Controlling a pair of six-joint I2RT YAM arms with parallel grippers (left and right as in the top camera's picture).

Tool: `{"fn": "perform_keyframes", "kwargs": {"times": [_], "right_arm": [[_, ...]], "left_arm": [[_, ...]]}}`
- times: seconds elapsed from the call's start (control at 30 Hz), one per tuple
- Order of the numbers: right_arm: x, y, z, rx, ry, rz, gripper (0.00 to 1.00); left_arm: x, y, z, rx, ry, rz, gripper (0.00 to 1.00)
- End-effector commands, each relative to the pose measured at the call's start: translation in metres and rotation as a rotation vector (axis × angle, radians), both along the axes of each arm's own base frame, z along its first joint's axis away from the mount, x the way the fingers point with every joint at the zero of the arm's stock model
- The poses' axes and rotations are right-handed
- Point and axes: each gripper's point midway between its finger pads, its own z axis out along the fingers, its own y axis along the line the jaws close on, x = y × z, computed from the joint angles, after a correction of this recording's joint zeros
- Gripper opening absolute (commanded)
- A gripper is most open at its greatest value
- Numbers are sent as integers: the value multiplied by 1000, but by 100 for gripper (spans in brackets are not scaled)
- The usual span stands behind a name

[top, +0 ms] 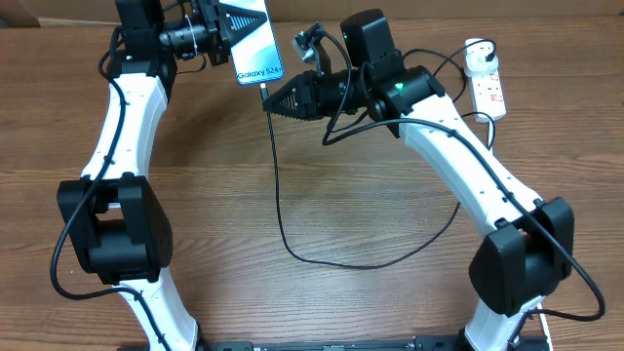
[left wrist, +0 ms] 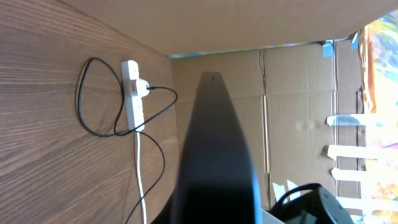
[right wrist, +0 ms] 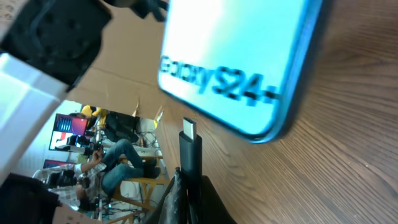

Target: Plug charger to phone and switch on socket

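Note:
The phone (top: 252,39), its pale screen reading "Galaxy S24+", is held up off the table at the back, with my left gripper (top: 226,34) shut on it. In the left wrist view the phone (left wrist: 214,155) is a dark slab that hides my own fingers. My right gripper (top: 273,97) is shut on the charger's black connector (right wrist: 191,155). Its metal tip (right wrist: 189,129) points at the phone's lower edge (right wrist: 273,134) with a small gap between them. The charger cable (top: 283,224) loops across the table to the white adapter (top: 475,58), which sits in the socket (top: 490,93) at the back right.
A cardboard wall (left wrist: 298,81) closes off the back of the table. The socket's white cord (left wrist: 142,168) and the black cable loop (left wrist: 87,112) lie on the wood beside the socket (left wrist: 130,102). The cable's slack (top: 390,261) lies mid-table between the arms.

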Motion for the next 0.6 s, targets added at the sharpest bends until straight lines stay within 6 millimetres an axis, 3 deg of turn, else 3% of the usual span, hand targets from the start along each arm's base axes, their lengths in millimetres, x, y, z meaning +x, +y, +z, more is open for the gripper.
{"fn": "perform_keyframes", "kwargs": {"times": [0.0, 0.57], "right_arm": [[-8, 3, 25, 22, -57, 9, 4], [-1, 0, 18, -20, -60, -37, 4]], "left_arm": [[-5, 1, 6, -10, -12, -24, 4], [-11, -1, 8, -23, -13, -59, 4]]}}
